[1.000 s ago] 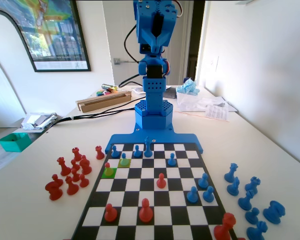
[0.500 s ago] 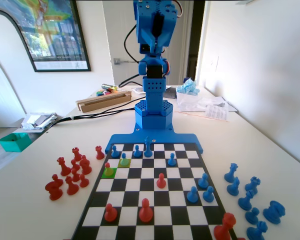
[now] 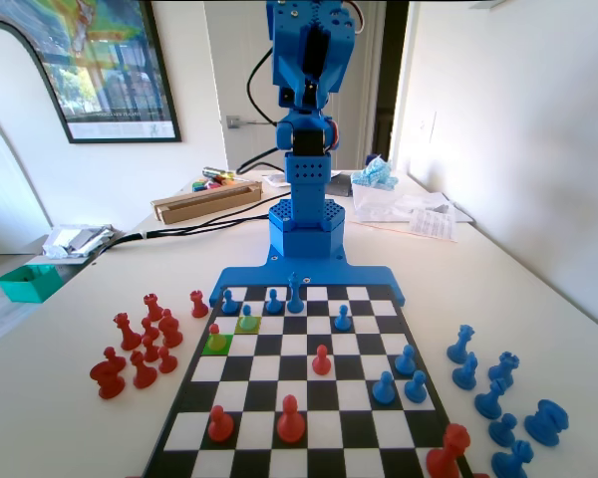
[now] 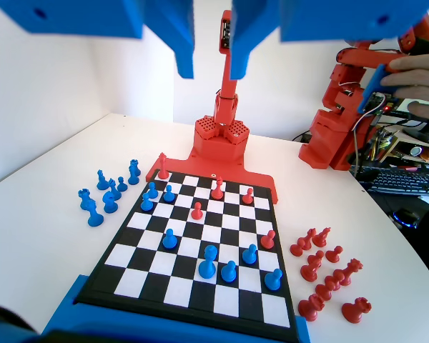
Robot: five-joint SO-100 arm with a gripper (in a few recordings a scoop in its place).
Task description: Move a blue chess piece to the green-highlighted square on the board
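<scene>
High above the board [image 4: 193, 279], the blue arm's gripper [image 4: 211, 71] hangs with its jaws parted by a narrow gap, holding nothing. At the board's robot end in the fixed view, the blue chess piece [image 3: 246, 318] stands on a yellow-green square [image 3: 247, 324], diagonally next to the green-highlighted square [image 3: 216, 344], where a red pawn [image 3: 214, 336] stands.

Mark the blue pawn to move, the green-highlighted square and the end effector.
blue chess piece [image 3: 247, 316]: fixed view, its body.
green-highlighted square [image 3: 222, 350]: fixed view, bare green corner.
end effector [image 4: 211, 71]: wrist view, midway between its open fingertips.
</scene>
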